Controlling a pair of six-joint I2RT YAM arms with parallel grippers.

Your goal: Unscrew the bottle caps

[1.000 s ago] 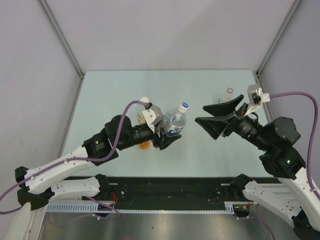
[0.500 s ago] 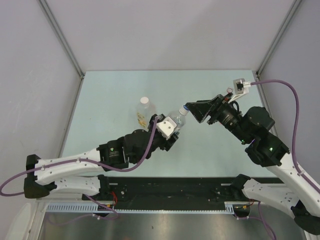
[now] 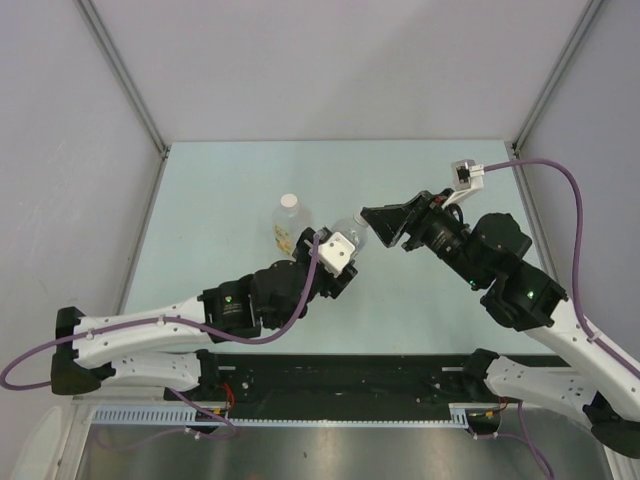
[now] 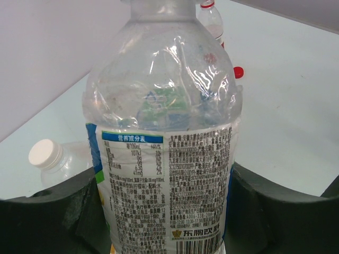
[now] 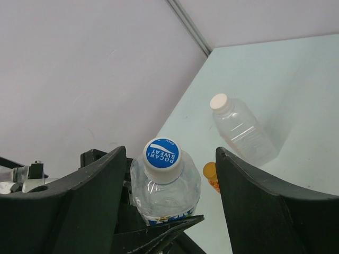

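Note:
My left gripper (image 3: 338, 268) is shut on the blue-label bottle (image 4: 167, 159), with a finger pressed on each side of its label, and holds it tilted above the table. The bottle's blue cap (image 5: 161, 157) sits screwed on its neck. My right gripper (image 5: 167, 174) is open, its fingers (image 5: 90, 201) standing either side of the blue cap without touching it; in the top view it (image 3: 366, 228) covers the cap. The large bottle (image 3: 286, 228) with the white cap (image 3: 289, 201) stands behind the left arm. An uncapped bottle with a red ring on its neck stands far back.
A small red round thing (image 4: 238, 72) lies on the table beyond the held bottle. A small orange object (image 5: 212, 175) sits next to the large bottle (image 5: 243, 132). Grey walls close the table (image 3: 220, 180) on three sides.
My left arm has carried the blue-label bottle down and toward the centre. My right gripper has swung left and now straddles the blue cap.

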